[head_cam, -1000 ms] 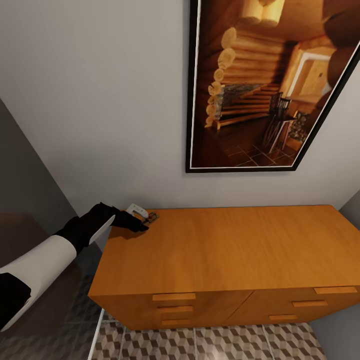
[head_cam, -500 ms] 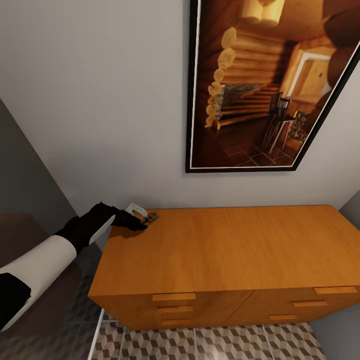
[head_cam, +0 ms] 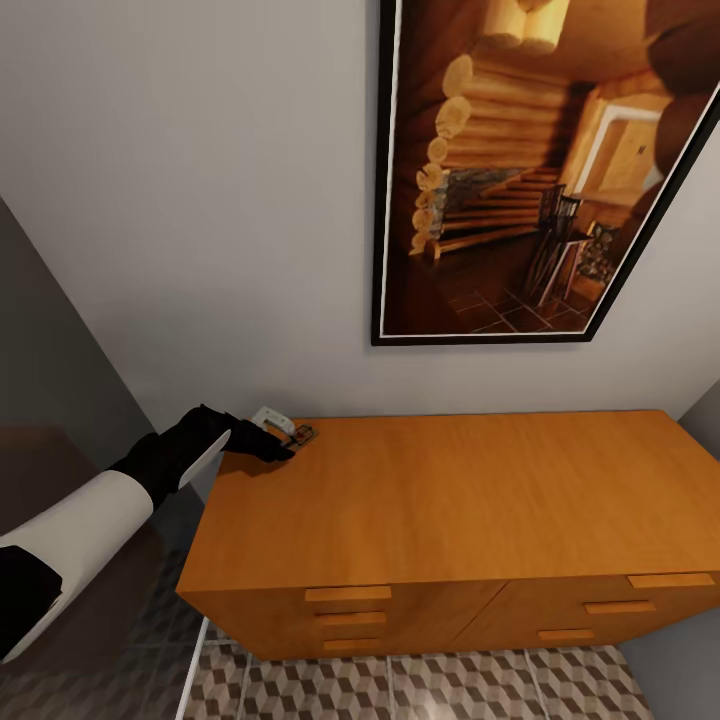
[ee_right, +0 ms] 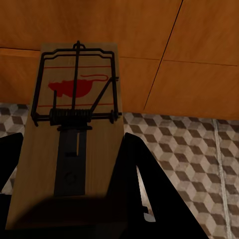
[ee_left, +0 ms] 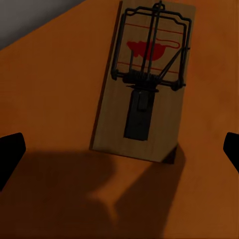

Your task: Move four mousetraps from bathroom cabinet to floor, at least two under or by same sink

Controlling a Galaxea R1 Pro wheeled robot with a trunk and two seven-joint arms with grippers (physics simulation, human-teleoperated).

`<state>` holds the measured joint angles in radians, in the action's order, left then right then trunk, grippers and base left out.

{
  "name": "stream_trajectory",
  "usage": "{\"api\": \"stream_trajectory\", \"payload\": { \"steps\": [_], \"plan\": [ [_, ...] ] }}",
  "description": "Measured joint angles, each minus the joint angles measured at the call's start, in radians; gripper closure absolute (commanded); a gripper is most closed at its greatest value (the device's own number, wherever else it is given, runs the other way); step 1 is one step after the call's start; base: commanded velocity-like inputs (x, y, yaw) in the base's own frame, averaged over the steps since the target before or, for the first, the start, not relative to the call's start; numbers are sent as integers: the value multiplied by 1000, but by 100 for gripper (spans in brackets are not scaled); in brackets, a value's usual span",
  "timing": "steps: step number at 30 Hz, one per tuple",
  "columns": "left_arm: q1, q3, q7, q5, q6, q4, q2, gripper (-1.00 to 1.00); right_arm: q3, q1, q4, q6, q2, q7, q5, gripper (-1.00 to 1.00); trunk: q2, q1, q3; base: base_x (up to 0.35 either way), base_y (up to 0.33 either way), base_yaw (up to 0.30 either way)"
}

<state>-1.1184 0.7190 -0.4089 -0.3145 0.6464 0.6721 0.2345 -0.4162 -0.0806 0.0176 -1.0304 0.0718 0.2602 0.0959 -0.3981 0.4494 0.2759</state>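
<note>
Hovering left tool (ee_left: 119,149) spread over mousetrap (ee_left: 147,79) | right tool (ee_right: 69,199) pinching second mousetrap (ee_right: 74,144)

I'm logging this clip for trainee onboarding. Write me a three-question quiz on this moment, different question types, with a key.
1. True or false: the left gripper is shut on the mousetrap on the cabinet top.
2. Multiple choice: in the right wrist view, what lies behind the held mousetrap? A) a sink B) the cabinet front and the patterned floor C) a framed picture
3. Fill in: the mousetrap near the left gripper lies at the cabinet's back ____ corner in the head view.

Key: 1 false, the fingertips stand apart on either side; 2 B; 3 left.
</note>
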Motion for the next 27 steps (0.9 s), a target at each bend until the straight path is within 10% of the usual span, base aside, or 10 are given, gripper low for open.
{"api": "stream_trajectory", "payload": {
  "steps": [27],
  "plan": [
    [0,1,0,0,0,-3,-1,-100,0,0,0,-1,0,0,0,100,0,0,8,0,0,0]
  ]
}}
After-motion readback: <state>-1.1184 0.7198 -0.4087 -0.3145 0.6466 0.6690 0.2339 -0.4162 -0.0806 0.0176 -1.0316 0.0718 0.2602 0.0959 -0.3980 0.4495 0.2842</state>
